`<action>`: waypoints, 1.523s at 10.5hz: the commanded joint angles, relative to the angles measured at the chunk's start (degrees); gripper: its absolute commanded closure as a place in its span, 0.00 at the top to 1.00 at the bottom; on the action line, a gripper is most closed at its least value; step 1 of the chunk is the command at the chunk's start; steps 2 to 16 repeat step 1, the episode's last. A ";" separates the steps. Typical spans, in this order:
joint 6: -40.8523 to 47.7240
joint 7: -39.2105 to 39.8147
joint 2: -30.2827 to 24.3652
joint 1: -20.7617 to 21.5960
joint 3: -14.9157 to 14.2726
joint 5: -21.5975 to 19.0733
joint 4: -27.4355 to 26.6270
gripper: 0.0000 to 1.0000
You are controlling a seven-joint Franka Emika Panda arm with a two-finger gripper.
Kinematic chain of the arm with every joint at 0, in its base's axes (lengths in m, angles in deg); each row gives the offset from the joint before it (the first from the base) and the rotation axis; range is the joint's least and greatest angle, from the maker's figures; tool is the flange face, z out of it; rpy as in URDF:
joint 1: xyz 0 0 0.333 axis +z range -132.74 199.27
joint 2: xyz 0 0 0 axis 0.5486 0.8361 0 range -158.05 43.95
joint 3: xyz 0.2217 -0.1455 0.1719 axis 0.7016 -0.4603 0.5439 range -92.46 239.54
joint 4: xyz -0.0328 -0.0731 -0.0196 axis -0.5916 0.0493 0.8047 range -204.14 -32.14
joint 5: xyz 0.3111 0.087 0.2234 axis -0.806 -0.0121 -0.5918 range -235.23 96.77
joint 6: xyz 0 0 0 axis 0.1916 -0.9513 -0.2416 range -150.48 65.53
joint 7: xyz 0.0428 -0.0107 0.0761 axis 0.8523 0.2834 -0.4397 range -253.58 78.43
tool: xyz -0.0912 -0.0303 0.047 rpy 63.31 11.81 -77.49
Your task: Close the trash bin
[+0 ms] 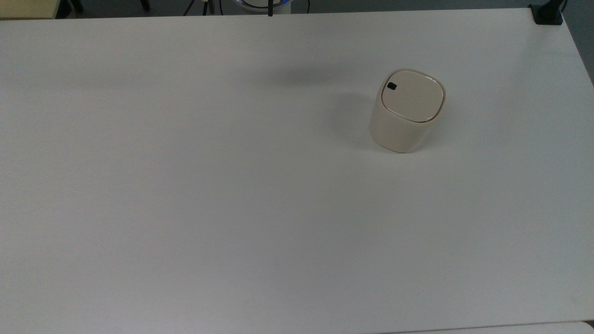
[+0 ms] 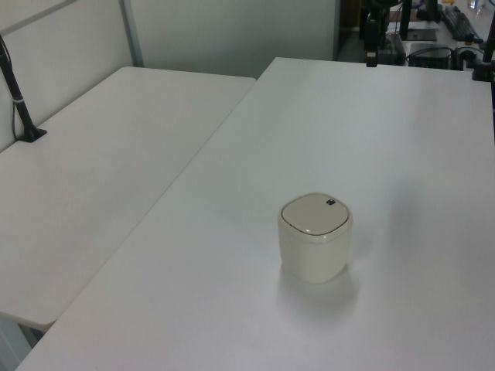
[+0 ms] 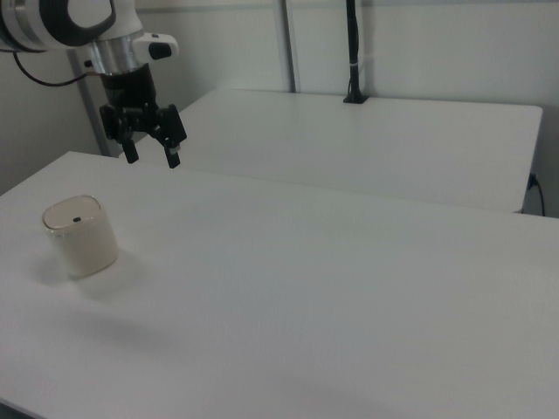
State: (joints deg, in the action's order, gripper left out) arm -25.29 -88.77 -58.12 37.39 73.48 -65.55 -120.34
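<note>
The trash bin (image 1: 404, 111) is a small cream tub that stands upright on the white table (image 1: 185, 195), on the top view's right. Its flat lid (image 1: 412, 95) lies down level with the rim, and a small black button (image 1: 392, 86) sits at the lid's edge. The bin is also in the left view (image 2: 315, 236) and the right view (image 3: 80, 235). My gripper (image 3: 152, 161) hangs in the air over the table's far edge, well apart from the bin. It is open, with nothing between its fingers (image 3: 173, 155).
A second white table (image 2: 93, 178) adjoins this one on the left view's left. A black pole on a clamp (image 2: 19, 108) stands on it. Another black clamp (image 1: 547, 14) grips the table corner at the top view's upper right.
</note>
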 commanded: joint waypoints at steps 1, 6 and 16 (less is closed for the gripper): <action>-0.98 -0.82 -1.21 0.01 0.24 0.98 -1.14 1.00; -0.98 -0.82 -1.21 0.01 0.24 0.98 -1.14 1.00; -0.98 -0.82 -1.21 0.01 0.24 0.98 -1.14 1.00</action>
